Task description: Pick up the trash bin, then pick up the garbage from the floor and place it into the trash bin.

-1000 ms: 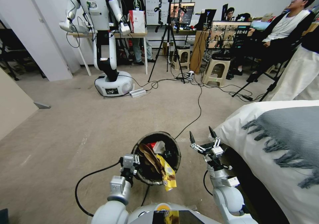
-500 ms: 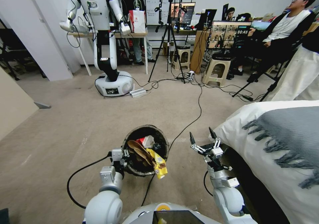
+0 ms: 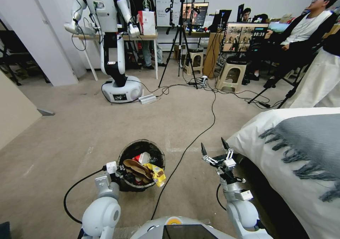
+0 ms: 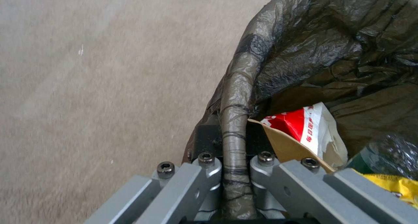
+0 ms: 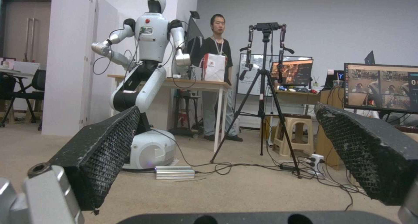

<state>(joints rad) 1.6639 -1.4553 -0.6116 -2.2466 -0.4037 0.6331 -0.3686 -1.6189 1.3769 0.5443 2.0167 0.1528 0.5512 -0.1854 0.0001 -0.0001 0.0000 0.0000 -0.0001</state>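
Beige carpet is lying under the trash bin, whose lined rim the left gripper is clamping, garbage heaped just beyond its fingers; the right gripper is hovering wide, well apart.
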